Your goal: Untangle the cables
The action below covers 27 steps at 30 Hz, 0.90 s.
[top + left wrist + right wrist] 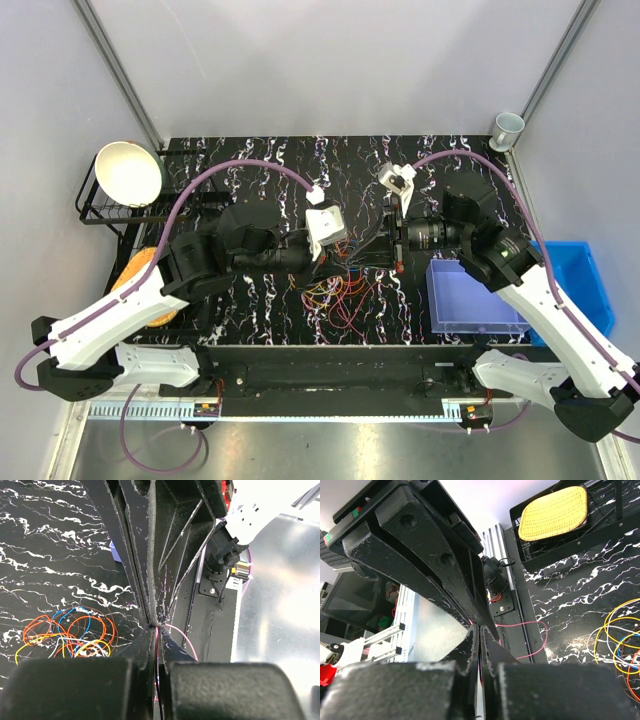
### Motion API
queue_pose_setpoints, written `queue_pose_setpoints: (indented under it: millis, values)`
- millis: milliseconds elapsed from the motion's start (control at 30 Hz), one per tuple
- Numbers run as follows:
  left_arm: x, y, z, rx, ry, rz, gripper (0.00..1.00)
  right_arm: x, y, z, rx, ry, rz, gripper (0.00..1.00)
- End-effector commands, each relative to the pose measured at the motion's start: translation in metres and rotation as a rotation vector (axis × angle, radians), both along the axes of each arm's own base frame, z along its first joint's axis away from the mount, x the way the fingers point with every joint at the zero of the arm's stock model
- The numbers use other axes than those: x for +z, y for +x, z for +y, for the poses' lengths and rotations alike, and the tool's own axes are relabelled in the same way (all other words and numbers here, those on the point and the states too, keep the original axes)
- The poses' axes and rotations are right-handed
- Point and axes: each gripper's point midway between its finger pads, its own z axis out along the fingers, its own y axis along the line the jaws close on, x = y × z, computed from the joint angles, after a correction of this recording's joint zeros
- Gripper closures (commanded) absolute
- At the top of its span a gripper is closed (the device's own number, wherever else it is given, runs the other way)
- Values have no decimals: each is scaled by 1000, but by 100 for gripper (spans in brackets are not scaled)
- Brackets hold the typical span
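- Blurred black finger bases fill the bottom of both wrist views. The left gripper (154, 626) and right gripper (479, 626) meet tip to tip above the middle of the black marbled table (250, 160).
- Left fingers are pressed together with no gap showing, and a thin pink wire (156, 646) runs up between them.
- Right fingers are closed to a slit too. The same pink wire appears to come out of them and loop off to one side.
- Cables (335, 295), mostly orange with yellow, blue and red, lie in a loose tangle on the table, just nearer the arm bases than the grippers.
- My reading of the step: one wire is being drawn free of the bunch. To do it well, part the grippers slowly with both pinches firm. Watch that the wire slides out and does not drag the tangle or tighten a knot.
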Motion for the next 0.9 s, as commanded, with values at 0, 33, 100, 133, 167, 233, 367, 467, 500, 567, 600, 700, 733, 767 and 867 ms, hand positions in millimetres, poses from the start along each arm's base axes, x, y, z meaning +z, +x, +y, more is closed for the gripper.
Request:
queue_pose_setpoints:
  millis: [0,33,100,133,167,233,367,467,500,567,600,700,733,767,867]
  values:
    - [27,-6,-9,-45,-106,-25,100,-11,9,5,-36,-24,11,100]
    - [27,-6,-10,-48,-105,-24,100,-13,9,6,-38,-26,15,100]
    - [27,-5,-11,-45,-105,-25,99,-11,11,6,-50,-19,9,100]
    - [27,-5,-12,-43,-105,-24,96,-12,11,6,-58,-19,12,100]
    - [26,-4,-12,-39,-101,-25,94,-11,12,6,-69,-13,6,100]
    - [22,-2,-11,-27,-93,-25,76,-10,19,2,-123,-14,-12,100]
    - [16,4,-5,19,-70,-31,51,-6,32,-6,-239,-18,-50,100]
    - [11,10,2,66,-50,-34,42,-2,36,-12,-291,-10,-69,100]
    - [11,10,3,69,-52,-34,39,-1,38,-13,-301,-7,-70,100]
    - [11,10,6,76,-54,-38,33,0,40,-15,-325,-10,-74,100]
    - [10,12,8,92,-51,-39,32,0,41,-15,-333,-9,-73,100]
    - [11,15,14,123,-59,-56,32,2,45,-19,-368,-12,-79,100]
    - [11,16,16,131,-61,-58,31,1,46,-20,-380,-19,-75,100]
    - [12,18,18,148,-65,-66,30,2,50,-23,-409,-22,-79,100]
    - [8,23,26,211,-76,-52,26,8,58,-32,-483,-38,-100,100]
